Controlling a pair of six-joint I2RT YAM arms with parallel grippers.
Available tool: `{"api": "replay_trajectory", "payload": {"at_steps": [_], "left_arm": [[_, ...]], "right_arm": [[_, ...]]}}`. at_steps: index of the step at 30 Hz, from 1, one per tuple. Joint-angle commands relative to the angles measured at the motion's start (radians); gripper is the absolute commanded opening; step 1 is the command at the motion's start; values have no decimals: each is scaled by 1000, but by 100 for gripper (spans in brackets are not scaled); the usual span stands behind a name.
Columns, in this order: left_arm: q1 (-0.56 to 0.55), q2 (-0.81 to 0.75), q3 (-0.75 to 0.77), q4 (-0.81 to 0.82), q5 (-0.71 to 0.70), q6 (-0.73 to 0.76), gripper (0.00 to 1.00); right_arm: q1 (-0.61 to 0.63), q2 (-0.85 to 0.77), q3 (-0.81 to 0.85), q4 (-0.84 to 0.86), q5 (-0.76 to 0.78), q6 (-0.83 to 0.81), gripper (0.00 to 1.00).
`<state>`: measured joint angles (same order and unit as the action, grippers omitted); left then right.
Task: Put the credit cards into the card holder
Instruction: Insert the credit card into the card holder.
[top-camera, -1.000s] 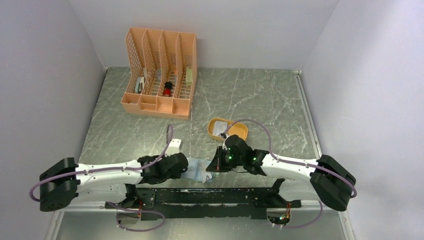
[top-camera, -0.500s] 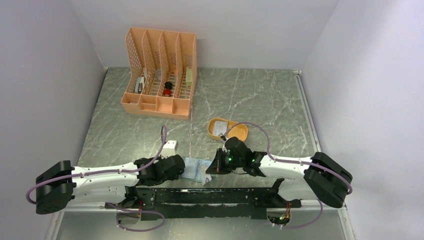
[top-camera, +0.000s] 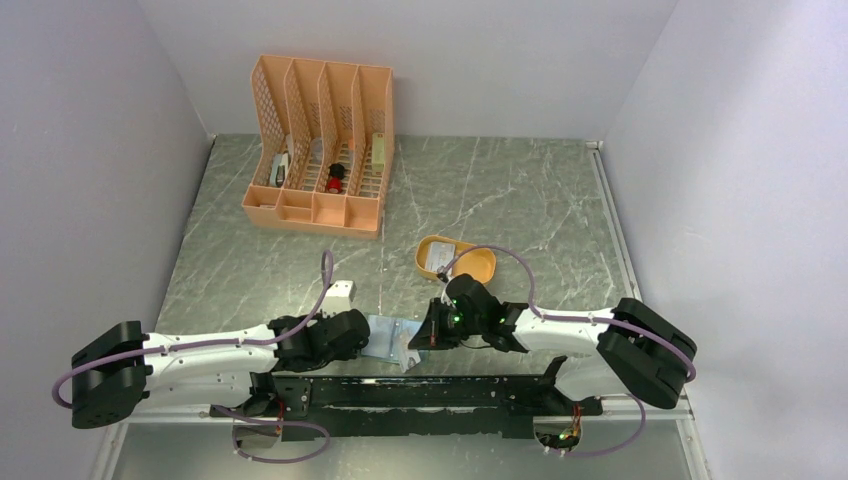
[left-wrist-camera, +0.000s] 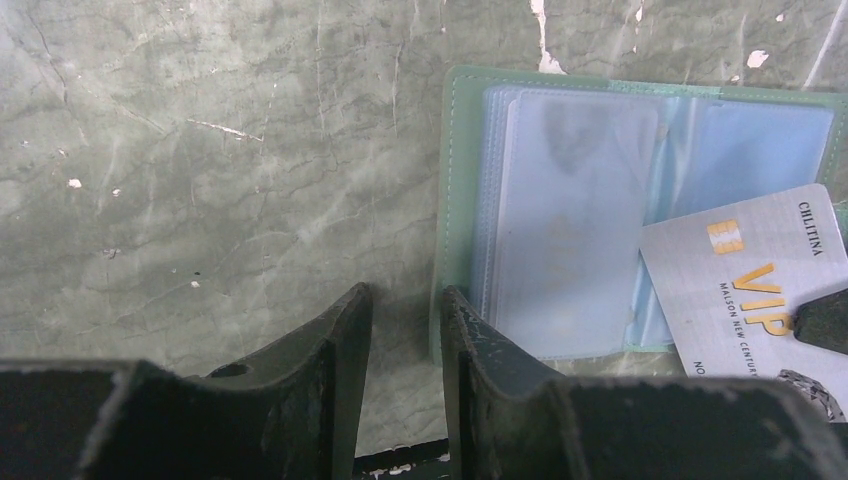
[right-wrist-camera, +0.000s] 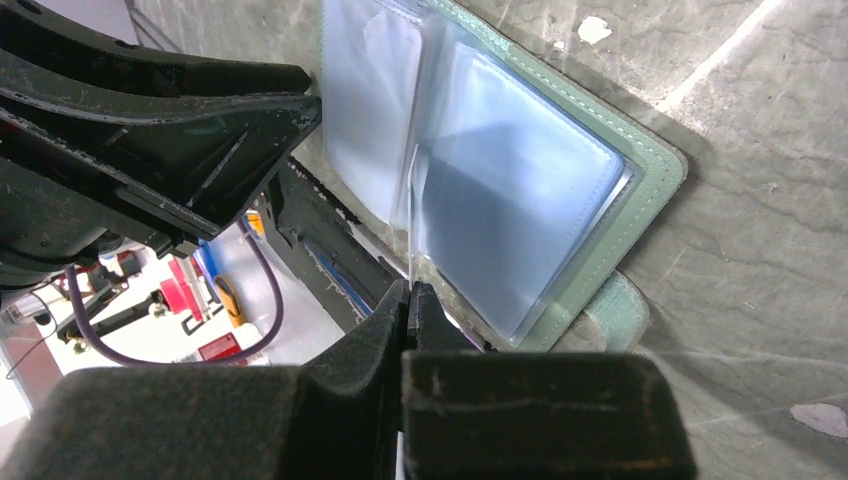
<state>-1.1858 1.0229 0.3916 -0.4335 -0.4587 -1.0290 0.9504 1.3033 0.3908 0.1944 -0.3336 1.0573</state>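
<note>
While the right gripper (right-wrist-camera: 410, 292) keeps nothing loose, its jaws pinch flat on one credit card (left-wrist-camera: 745, 285). In the right wrist view the card stands edge-on between them, a thin pale line rising from the tips. From the left wrist its face reads VIP in gold. One corner overlaps the right-hand clear sleeve of the card holder (left-wrist-camera: 462, 200). Whether that corner is inside a sleeve mouth or only lying on top, I cannot tell.

Left gripper (left-wrist-camera: 405, 305): jaws narrow, with a slim gap and bare table (left-wrist-camera: 200, 180) showing through. Nothing is held. One finger (left-wrist-camera: 470, 350) sits at the holder's near left corner, on or just against the green border. My guess is that it is pinning the holder.

Holder: open flat, sleeves up, at the near edge of the table, roughly midway along it, between the two arms.

Progress, as judged: early.
- One card is at the sleeves, not seated.
- The left-hand sleeve shows a faint grey patch; card or glare, cannot tell.
- Another pale card is visible in the yellow tray.
- The small white part at the left arm is its own wrist camera mount.
- Left to do: seat the held card fully, then any others.

Further out: yellow tray (top-camera: 480, 262) toward the table's middle, peach organizer (top-camera: 315, 215) near the far left corner.
</note>
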Motion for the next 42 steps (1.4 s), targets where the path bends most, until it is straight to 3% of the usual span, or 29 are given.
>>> {"api": "replay_trajectory", "payload": {"at_steps": [1, 23, 42], "left_arm": [[4, -9, -14, -1, 17, -10, 36], [4, -5, -11, 14, 37, -9, 35], [4, -18, -35, 57, 87, -18, 24]], "right_arm": [[8, -12, 15, 38, -9, 1, 0], [8, 37, 6, 85, -19, 14, 0], [8, 99, -65, 230, 94, 177, 0]]}}
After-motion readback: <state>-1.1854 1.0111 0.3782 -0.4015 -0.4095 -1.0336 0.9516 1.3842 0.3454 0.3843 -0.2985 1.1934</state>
